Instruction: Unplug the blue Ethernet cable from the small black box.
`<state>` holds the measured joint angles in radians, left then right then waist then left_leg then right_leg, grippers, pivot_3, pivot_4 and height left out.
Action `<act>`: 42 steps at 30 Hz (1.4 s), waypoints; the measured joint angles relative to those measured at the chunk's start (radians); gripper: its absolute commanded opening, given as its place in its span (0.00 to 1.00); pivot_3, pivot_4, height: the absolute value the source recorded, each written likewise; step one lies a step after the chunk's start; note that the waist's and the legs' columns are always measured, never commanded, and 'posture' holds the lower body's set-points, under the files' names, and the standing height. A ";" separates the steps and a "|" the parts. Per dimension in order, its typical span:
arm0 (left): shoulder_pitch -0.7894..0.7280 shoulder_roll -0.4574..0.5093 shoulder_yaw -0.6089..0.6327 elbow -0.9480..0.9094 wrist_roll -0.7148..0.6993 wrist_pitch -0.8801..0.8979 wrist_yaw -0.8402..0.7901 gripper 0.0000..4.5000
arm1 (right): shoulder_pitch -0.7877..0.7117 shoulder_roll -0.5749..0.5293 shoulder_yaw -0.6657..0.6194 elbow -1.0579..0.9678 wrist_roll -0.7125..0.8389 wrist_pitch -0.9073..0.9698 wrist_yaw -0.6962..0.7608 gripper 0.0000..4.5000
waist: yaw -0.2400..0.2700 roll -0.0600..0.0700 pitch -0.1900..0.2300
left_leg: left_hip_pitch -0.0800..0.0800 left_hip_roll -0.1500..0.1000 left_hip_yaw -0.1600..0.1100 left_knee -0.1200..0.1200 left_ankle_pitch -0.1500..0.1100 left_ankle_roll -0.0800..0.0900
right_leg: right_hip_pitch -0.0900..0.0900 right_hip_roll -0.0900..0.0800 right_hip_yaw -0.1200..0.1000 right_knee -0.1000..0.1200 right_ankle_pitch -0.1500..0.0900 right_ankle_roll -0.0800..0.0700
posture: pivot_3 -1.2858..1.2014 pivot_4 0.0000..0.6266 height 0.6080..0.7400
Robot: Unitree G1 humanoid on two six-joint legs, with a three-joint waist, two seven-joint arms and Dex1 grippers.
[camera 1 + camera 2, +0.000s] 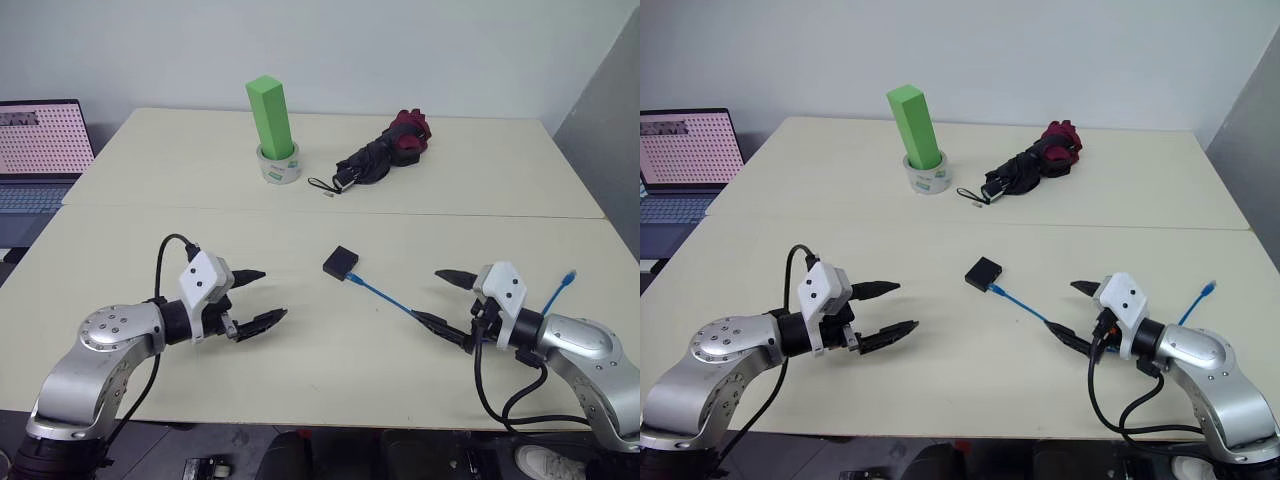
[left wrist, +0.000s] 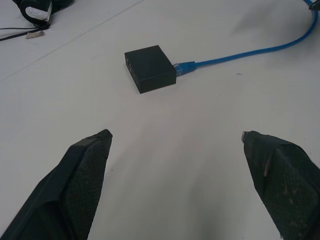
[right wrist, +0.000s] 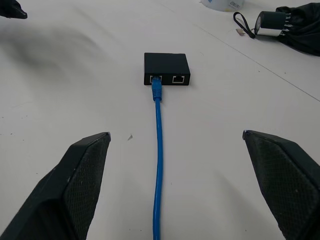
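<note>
My left claw (image 1: 262, 296) and right claw (image 1: 437, 297) hang released above the bench (image 1: 300, 350); the blue Ethernet cable (image 3: 158, 150) sits plugged into the small black box (image 3: 166, 69) between them. Unbraced, the light box could drag along when I pull

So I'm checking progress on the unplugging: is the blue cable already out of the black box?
No, in the right wrist view the blue Ethernet cable has its plug seated in one port of the small black box.
</note>
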<state>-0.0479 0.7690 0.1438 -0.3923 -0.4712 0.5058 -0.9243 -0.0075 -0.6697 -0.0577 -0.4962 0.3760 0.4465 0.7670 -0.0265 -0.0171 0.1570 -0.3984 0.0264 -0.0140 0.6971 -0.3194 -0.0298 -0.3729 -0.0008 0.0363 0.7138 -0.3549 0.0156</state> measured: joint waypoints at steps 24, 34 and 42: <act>0.011 0.005 -0.025 -0.008 0.005 -0.007 -0.025 0.98 | -0.015 0.022 0.044 0.000 -0.015 -0.003 -0.031 1.00 | 0.000 0.000 0.000 | 0.000 0.000 0.000 0.000 0.000 0.000 | 0.000 0.000 0.000 0.000 0.000 0.000 | 0.52 0.24 1.00; -0.045 -0.001 -0.060 0.023 0.011 -0.021 -0.025 0.98 | -0.071 0.073 0.105 -0.001 -0.033 0.053 -0.092 1.00 | -0.001 0.000 0.000 | 0.000 0.000 0.000 0.000 0.000 0.000 | 0.000 0.000 0.000 0.000 0.000 0.000 | 0.52 0.24 1.00; -0.067 -0.006 -0.060 0.080 -0.003 -0.026 -0.062 0.98 | -0.269 0.214 0.289 0.234 -0.197 0.034 -0.173 1.00 | -0.005 0.000 0.000 | 0.000 0.000 0.000 0.000 0.002 -0.003 | -0.002 0.000 0.000 0.001 0.000 0.000 | 0.52 0.24 1.00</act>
<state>-0.1150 0.7634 0.0837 -0.3119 -0.4739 0.4800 -0.9865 -0.2763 -0.4557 0.2313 -0.2619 0.1789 0.4809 0.5941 -0.0317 -0.0169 0.1571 -0.3983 0.0265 -0.0138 0.6969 -0.3176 -0.0330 -0.3745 -0.0005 0.0362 0.7150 -0.3549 0.0156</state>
